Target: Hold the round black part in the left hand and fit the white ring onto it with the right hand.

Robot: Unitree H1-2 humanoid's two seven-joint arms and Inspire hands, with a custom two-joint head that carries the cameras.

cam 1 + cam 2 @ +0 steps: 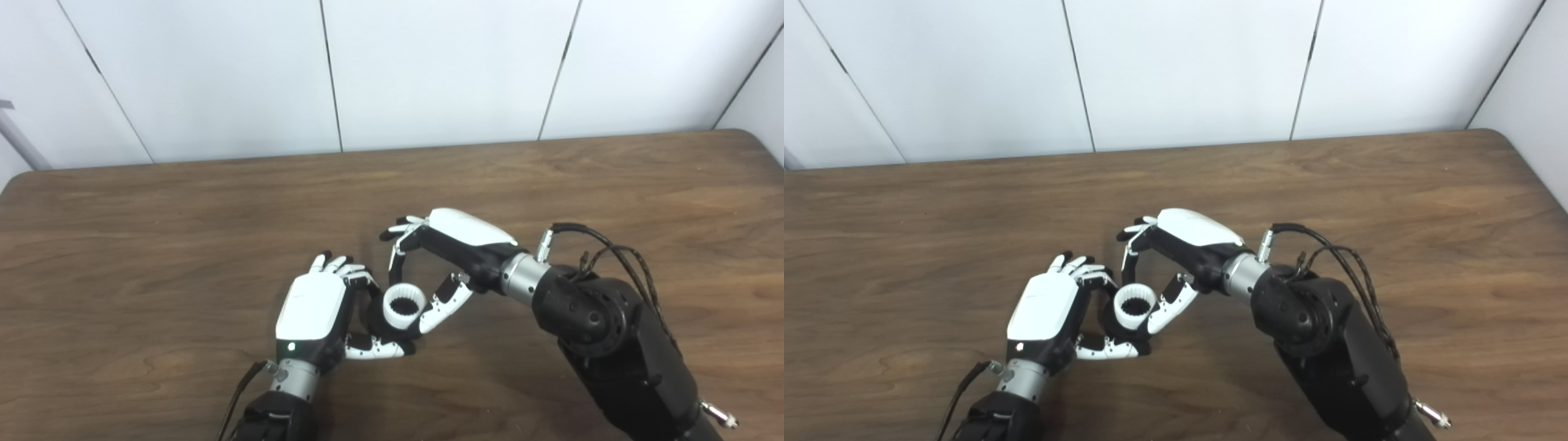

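Nearest the camera, the left hand (312, 312) was seen curled around the round black part (380, 321), thumb below and fingers above, just above the tabletop (184, 214). The white ring (404, 304) was seated on that part, toothed bore facing up. Both pieces were judged light, rigid, smooth plastic, best taken by the outer rim. Just beyond, the right hand (438, 269) was arched over the ring; whether its fingertips touched the rim could not be told.
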